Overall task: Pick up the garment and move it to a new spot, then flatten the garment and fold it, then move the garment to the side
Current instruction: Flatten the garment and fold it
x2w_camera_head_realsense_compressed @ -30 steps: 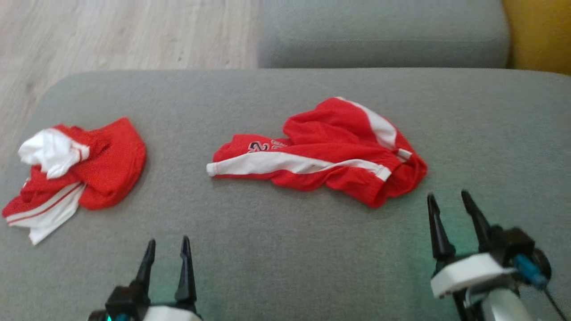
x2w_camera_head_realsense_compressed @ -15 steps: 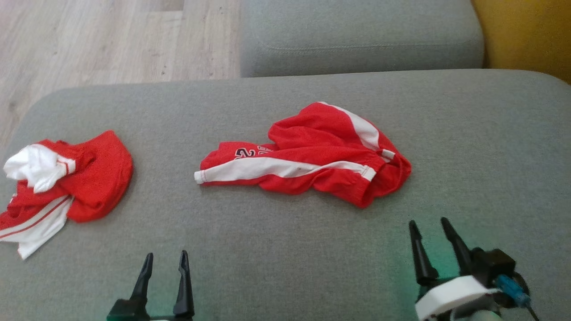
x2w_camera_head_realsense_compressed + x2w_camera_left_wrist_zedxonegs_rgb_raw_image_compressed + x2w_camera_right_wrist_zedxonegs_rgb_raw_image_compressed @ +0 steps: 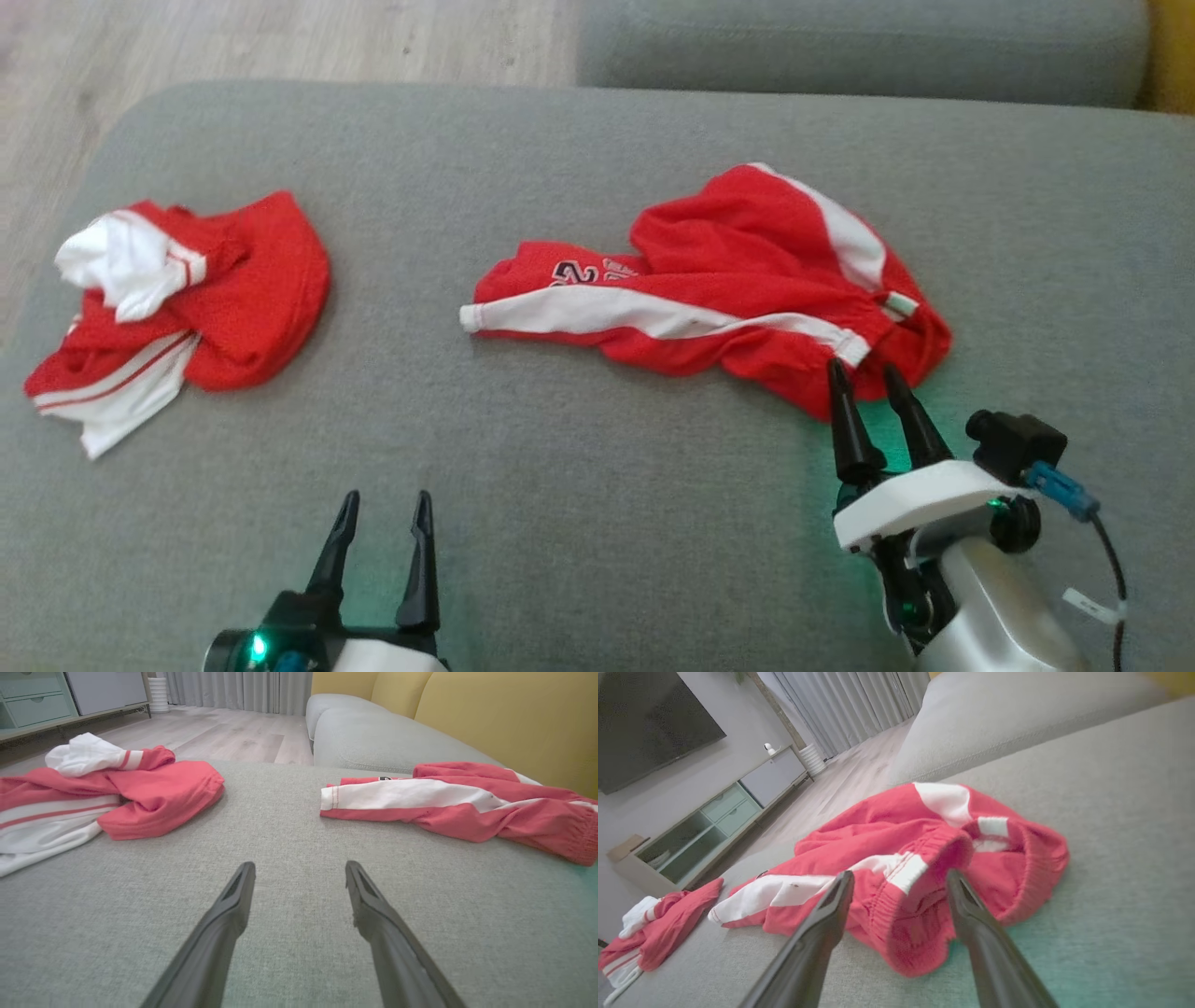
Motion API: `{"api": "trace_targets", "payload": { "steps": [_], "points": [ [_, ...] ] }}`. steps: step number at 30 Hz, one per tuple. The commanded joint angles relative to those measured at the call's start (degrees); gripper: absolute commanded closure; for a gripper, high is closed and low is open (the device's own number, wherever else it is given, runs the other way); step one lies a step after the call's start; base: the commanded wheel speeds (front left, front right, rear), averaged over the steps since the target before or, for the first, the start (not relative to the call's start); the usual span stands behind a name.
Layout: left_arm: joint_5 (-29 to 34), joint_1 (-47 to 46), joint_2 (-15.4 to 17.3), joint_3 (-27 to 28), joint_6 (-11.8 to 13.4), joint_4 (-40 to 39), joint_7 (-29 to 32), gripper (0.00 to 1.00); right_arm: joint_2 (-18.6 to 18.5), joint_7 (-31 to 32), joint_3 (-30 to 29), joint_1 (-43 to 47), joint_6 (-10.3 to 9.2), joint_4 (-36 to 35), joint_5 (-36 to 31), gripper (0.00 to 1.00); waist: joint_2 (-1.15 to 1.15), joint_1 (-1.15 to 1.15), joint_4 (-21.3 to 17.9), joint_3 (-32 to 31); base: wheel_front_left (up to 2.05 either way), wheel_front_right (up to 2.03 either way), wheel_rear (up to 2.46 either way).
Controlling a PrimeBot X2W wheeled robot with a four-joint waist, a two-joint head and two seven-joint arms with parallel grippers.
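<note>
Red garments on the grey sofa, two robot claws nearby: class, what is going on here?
A two-armed robot seems about to pick up the crumpled striped garment lying in the middle of the grey cushion. Its right claw is open, fingertips at the garment's elastic edge, gripping nothing yet. The left claw is open over bare cushion. A second garment lies bunched to the left, untouched.

Grey fabric sofa seat (image 3: 597,485) spans near scene; spare crumpled red-and-white cloth heap (image 3: 233,289) lies on it at left; second grey cushion (image 3: 840,47) far right; yellow backrest (image 3: 504,714) along right; pale wood floor (image 3: 280,37) far left; grey curtains (image 3: 243,690), dark TV (image 3: 649,723), low pale-green cabinet (image 3: 724,812), cardboard box (image 3: 625,847) across room
</note>
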Motion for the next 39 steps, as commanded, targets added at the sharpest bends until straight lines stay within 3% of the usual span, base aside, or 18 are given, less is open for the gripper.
{"api": "trace_targets", "payload": {
  "steps": [1,11,17,20,22,23,24,25,29,33,39],
  "points": [
    [-0.07,-2.23,-0.02,0.98,0.11,-1.21,-0.46,0.0,-0.12,-0.64,1.99,-2.46,-0.04,-0.18,2.67,0.0,0.0,-0.01,1.38,1.29,0.0,0.0,0.0],
    [-0.87,-2.75,-0.02,-1.42,0.2,-0.53,-0.46,0.0,-0.12,-0.64,4.58,-4.73,-0.04,0.66,16.18,0.0,0.0,-0.01,1.61,2.4,0.0,0.0,0.0],
    [-1.6,-3.21,-0.02,-2.26,0.3,-0.63,-0.46,0.0,-0.12,-0.64,6.1,-5.7,-0.04,1.0,20.13,0.0,0.0,-0.01,1.44,2.77,0.0,0.0,0.0],
    [-1.74,-3.6,-0.02,-2.27,0.3,-0.76,-0.46,0.0,-0.12,-0.64,6.36,-6.28,-0.04,0.78,21.19,0.22,0.0,-0.01,1.41,3.21,0.0,0.0,0.0],
    [-1.85,-3.8,-0.02,-2.26,0.35,-0.74,-0.46,0.0,-0.12,-0.64,6.27,-6.46,-0.04,0.63,21.56,0.53,0.0,-0.01,1.48,3.51,0.0,0.0,0.0],
    [-1.92,-3.91,-0.02,-2.29,0.39,-0.73,-0.46,0.0,-0.12,-0.64,6.12,-6.53,-0.04,0.55,21.62,0.59,0.0,-0.01,1.52,3.66,0.0,0.0,0.0],
    [-2.06,-4.03,-0.02,-2.3,0.43,-0.74,-0.46,0.0,-0.12,-0.64,5.99,-6.59,-0.04,0.49,21.64,0.76,0.0,-0.01,1.55,3.82,0.0,0.0,0.0],
    [-2.21,-4.2,-0.02,-2.27,0.44,-0.72,-0.46,0.0,-0.12,-0.64,5.88,-6.64,-0.04,0.45,21.63,1.0,0.0,-0.01,1.58,3.97,0.0,0.0,0.0],
    [-3.79,-6.34,-0.02,-1.54,-0.56,-1.08,-0.46,0.0,-0.15,-0.64,5.66,-7.11,-0.04,0.04,21.33,1.0,0.0,-0.01,1.44,5.02,0.0,0.0,0.0],
    [-5.28,-11.47,-0.02,-0.46,-3.54,-0.27,-0.46,0.0,-0.83,-0.64,5.81,-7.76,-0.04,-0.86,20.74,1.0,0.0,-0.01,0.71,6.72,0.0,0.0,0.0],
    [-7.64,-21.64,-0.02,-0.6,-6.93,7.29,-0.46,0.0,-1.55,-0.64,7.44,-8.86,-0.04,-1.84,20.15,1.0,0.0,-0.01,-1.24,9.51,0.0,0.0,0.0]
  ]
}}
